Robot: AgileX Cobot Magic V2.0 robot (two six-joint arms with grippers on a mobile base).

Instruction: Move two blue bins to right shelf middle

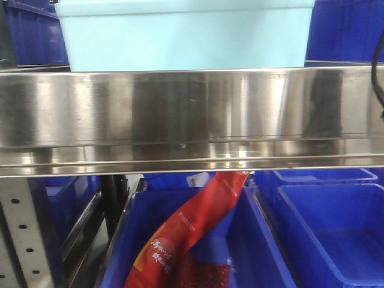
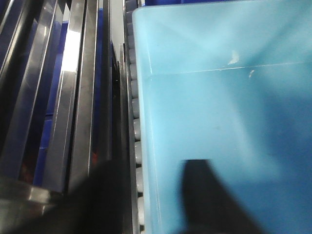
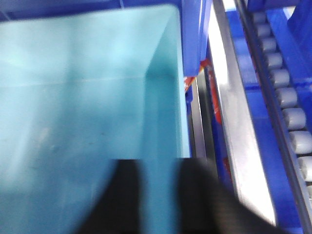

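Steel fills the front view: the wide mirror-like rail (image 1: 192, 114) of the shelf runs from edge to edge. Behind and above it sits a pale bin (image 1: 186, 36), its front wall showing over the rail's top edge. Dark blue bins (image 1: 345, 30) stand to either side of it on the same tier. Below the rail, more dark blue bins (image 1: 330, 234) sit on a lower level; a red bag (image 1: 192, 234) hangs down into the middle one. A grey perforated upright (image 1: 21, 240) shows at lower left.

Left wrist view — the pale bin (image 2: 219, 97) is seen from above, its inside empty and smooth, its left wall running beside a row of grey rollers (image 2: 135, 131). Steel rails (image 2: 73, 97) lie further left. A dark finger (image 2: 204, 195) of the left end effector sits inside the bin against that wall, and a dark blurred mass lies outside it, so the wall appears pinched between them.

Right wrist view — the bin's right wall (image 3: 161, 97) stands between two dark fingers (image 3: 122, 200) of the right end effector, one inside and one outside, pressed on the wall. A steel rail (image 3: 239, 136) and grey rollers (image 3: 287, 102) run to the right, over dark blue.
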